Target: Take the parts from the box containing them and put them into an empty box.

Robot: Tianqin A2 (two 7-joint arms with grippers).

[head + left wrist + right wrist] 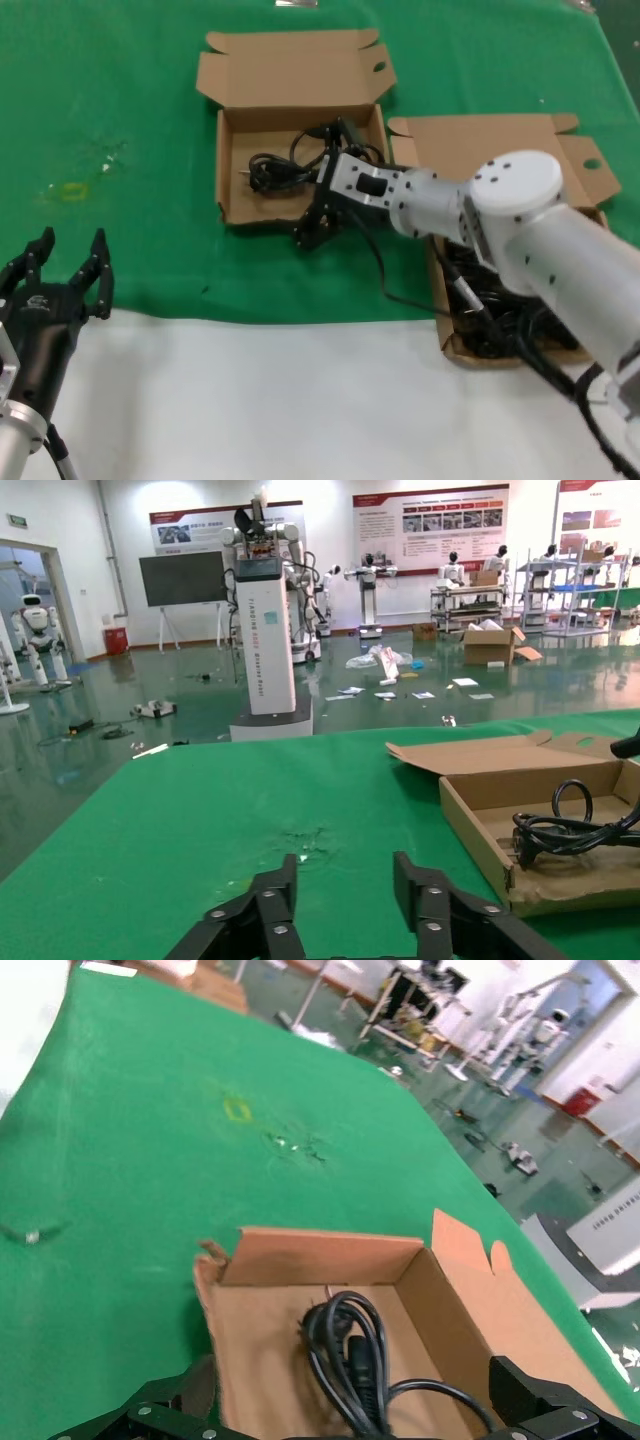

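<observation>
Nearest you in the head view sits the left gripper [68,262], parked over the green cloth just beyond the white strip at the table's near edge with its black fingers spread and nothing between them. From there, look to the cords. One coiled cord [278,170] lies inside the smaller box [229,180], towards its left side, and the left wrist view shows it [560,832] resting on the box floor near the left wall. More cords [500,318] fill the bigger box [480,145], which stands just to the right of the smaller one; you cannot count them, since the right arm covers most of that box.

Your right gripper [322,222] reaches across from the right and hangs over the smaller box. Its fingers are apart, straddling the box's near wall in the right wrist view, and they hold nothing. One loose black cable runs from the arm down across the cloth to the bigger box.

You have two boxes, both with lids folded back flat, each lid showing one round hole.

Both boxes stand on green cloth [120,110], which carries a small yellow mark [70,189] on the left. Beyond the table, the left wrist view shows a hall with a glossy green floor, a white robot stand [268,630], wall posters and shelving.
</observation>
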